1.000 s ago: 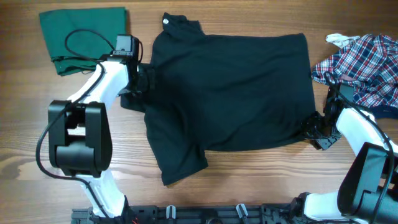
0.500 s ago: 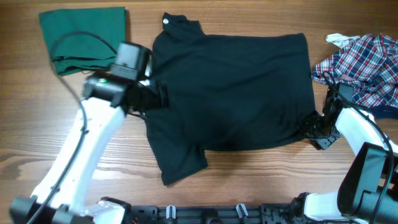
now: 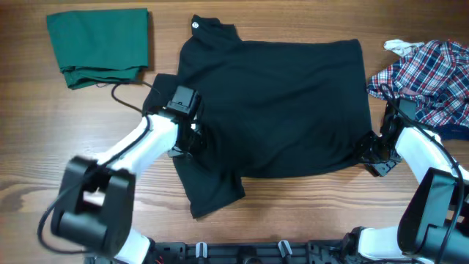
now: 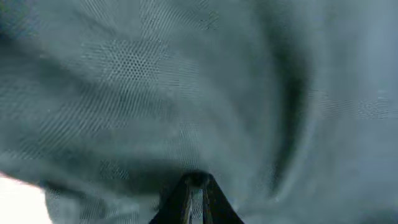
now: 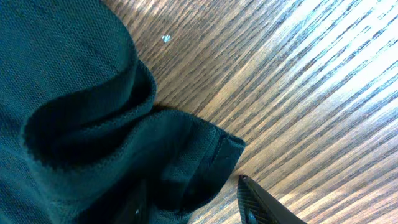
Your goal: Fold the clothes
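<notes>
The black polo shirt [image 3: 278, 103] lies spread across the middle of the table, collar at the far left. My left gripper [image 3: 192, 139] sits on the shirt's left side, near the sleeve. In the left wrist view its fingertips [image 4: 196, 186] are shut, pinching the dark knit fabric [image 4: 186, 81] that fills the frame. My right gripper [image 3: 366, 152] is at the shirt's near right corner. It stands open there [image 5: 193, 208], the folded hem corner [image 5: 205, 155] between its fingers, and the right finger [image 5: 258, 199] rests over bare wood. The green garment [image 3: 99, 40] lies folded at the far left.
A red-white-navy plaid shirt [image 3: 425, 66] lies crumpled at the right edge, close behind my right arm. The wooden tabletop [image 3: 73, 132] shows on the left and along the front. A black rail [image 3: 242, 253] runs along the near edge.
My left arm swung from the shirt's upper left edge toward the front along its left side, and its gripper closed on the fabric. The right arm has barely moved.
</notes>
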### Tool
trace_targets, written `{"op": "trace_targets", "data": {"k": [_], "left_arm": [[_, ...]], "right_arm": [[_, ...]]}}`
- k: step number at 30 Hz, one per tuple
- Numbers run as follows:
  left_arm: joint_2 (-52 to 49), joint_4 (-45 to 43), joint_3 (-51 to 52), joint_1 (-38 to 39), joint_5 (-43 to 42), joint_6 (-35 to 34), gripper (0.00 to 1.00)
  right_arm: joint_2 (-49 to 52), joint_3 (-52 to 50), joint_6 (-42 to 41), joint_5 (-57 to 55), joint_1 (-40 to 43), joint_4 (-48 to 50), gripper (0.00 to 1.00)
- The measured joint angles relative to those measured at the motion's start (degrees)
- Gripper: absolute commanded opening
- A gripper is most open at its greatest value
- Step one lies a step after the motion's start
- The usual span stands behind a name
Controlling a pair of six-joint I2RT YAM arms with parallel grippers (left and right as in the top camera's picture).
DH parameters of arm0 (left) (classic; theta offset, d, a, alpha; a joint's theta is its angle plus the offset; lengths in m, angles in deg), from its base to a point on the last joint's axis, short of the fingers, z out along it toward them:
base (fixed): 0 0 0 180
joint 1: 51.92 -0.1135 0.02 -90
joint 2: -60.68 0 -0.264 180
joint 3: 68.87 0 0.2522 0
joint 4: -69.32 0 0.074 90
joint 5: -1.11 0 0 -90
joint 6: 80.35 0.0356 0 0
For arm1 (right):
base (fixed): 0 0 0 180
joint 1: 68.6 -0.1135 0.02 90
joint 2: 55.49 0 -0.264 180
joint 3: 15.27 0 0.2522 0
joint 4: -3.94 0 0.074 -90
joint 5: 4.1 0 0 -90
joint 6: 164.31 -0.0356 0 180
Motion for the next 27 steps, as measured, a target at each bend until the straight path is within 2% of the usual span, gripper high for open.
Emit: {"op": "trace_targets", "data": {"k": [16,19,20,21,22,23,27], "left_arm": [[-3.6,14.3,-1.0,-0.1,1.3,-3.3,0.04],[-3.6,14.4,-0.9,0.0,1.6,-3.3,0.04],[-3.5,14.4,-0.9,0.0,1.8,-3.3,0.09],[-3.3,14.5,-0.9,0.0,2.3,-3.3,0.23],[-2.7,14.7,-0.9,0.0,3.7,-3.5,0.44],[-1.8,14.9,-0.9,0.0,4.7,-3.3,0.54],[8.0,15.3,-1.6,0.0,7.1,-3.9,0.66]], "right_arm": [[0.0,0.0,0.6,0.0,0.0,0.0,0.48],[0.0,0.0,0.6,0.0,0.0,0.0,0.50],[0.0,0.0,0.6,0.0,0.0,0.0,0.51],[0.0,0.0,0.6,0.2,0.0,0.1,0.52],[0.0,0.0,0.6,0.2,0.0,0.1,0.53],[0.0,0.0,0.6,0.3,0.0,0.2,0.54],[-0.1,0.0,0.6,0.6,-0.2,0.3,0.58]]}}
